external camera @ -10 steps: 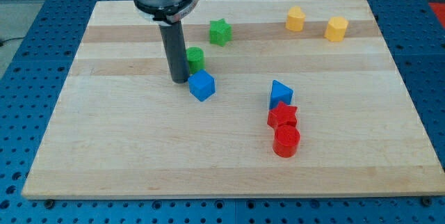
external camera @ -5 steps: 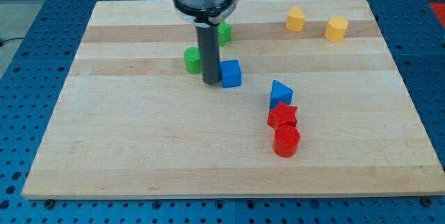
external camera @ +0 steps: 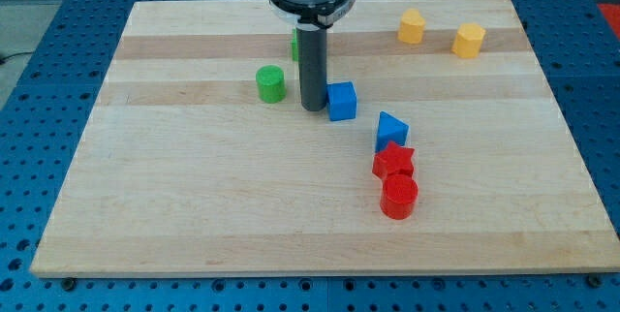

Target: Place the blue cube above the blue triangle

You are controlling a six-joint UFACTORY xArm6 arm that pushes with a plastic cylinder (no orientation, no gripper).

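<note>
The blue cube (external camera: 341, 101) lies near the middle of the wooden board (external camera: 194, 205). My tip (external camera: 312, 108) touches the cube's left side. The blue triangle (external camera: 390, 129) lies to the lower right of the cube, a short gap away. A red star (external camera: 393, 161) touches the triangle's lower edge, and a red cylinder (external camera: 399, 197) sits just below the star.
A green cylinder (external camera: 270, 84) stands left of my tip. A green star (external camera: 294, 45) is mostly hidden behind the rod. Two yellow blocks (external camera: 412, 27) (external camera: 468, 40) sit at the top right of the board.
My tip has moved to the right, pushing the blue cube right and slightly up, closer to the blue triangle. The green cylinder now stands apart on the left.
</note>
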